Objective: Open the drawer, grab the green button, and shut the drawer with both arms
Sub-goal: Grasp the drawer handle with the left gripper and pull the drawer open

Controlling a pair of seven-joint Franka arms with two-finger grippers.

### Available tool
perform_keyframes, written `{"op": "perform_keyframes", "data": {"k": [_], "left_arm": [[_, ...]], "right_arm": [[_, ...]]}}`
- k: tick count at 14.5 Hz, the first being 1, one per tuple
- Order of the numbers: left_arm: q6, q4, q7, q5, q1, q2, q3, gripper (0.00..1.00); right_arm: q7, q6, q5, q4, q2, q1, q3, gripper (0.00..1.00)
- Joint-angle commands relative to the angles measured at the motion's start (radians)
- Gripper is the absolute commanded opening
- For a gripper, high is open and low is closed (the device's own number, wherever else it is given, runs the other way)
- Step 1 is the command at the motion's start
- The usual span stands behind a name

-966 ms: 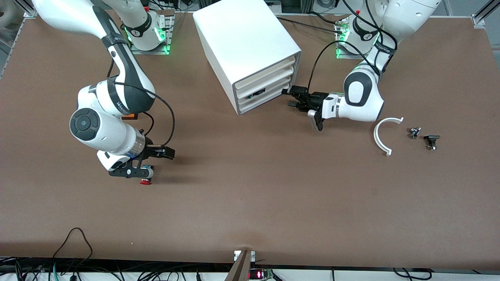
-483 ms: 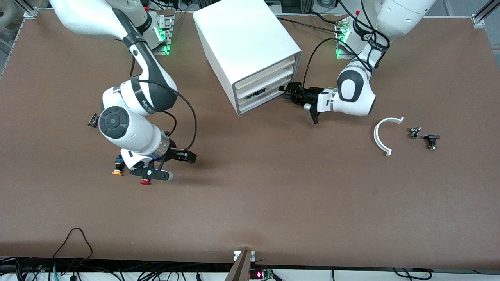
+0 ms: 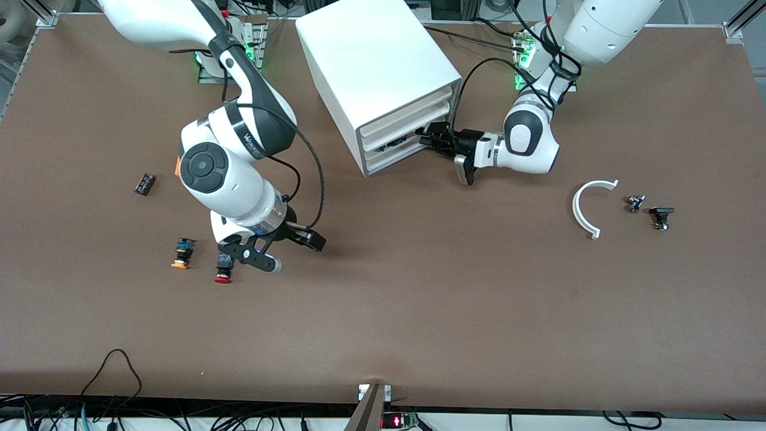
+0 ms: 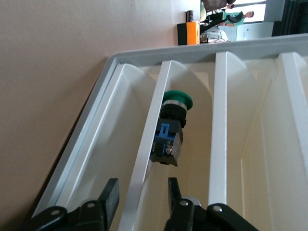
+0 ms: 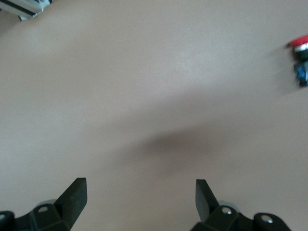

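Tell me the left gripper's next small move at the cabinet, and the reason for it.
Probably close the left gripper on the white drawer front edge and pull. Its open fingers already straddle that edge at the big white box cabinet, and the green-capped push button lies inside. The right gripper hangs open over bare table.

Matt brown table (image 3: 419, 299), smooth white plastic cabinet (image 3: 371, 54), glossy green button (image 4: 177, 100)

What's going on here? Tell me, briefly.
The left claw is at the cabinet's front, open, its fingers either side of the drawer's front edge. The green button lies inside. The drawer is not pulled out yet. The right claw hangs open over the table, beside the red-capped button.
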State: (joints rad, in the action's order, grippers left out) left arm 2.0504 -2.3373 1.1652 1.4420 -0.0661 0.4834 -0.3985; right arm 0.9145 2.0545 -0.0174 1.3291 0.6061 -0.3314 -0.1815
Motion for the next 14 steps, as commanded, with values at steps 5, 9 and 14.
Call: {"op": "perform_keyframes", "data": {"k": [5,9,14], "left_arm": [[-0.001,-0.025,0.068,0.037,0.006,0.020,-0.006,0.15],[-0.001,-0.016,0.056,0.037,0.020,0.018,-0.005,0.00],[0.010,0.059,0.042,-0.066,0.081,0.029,0.038,0.00]], "right_arm": [[0.220,-0.013,-0.091,-0.129,0.049,-0.038,0.000,1.00],[0.268,-0.016,-0.189,-0.175,0.049,-0.038,-0.004,1.00],[0.352,-0.007,-0.251,-0.205,0.047,-0.035,-0.004,1.00]]}}
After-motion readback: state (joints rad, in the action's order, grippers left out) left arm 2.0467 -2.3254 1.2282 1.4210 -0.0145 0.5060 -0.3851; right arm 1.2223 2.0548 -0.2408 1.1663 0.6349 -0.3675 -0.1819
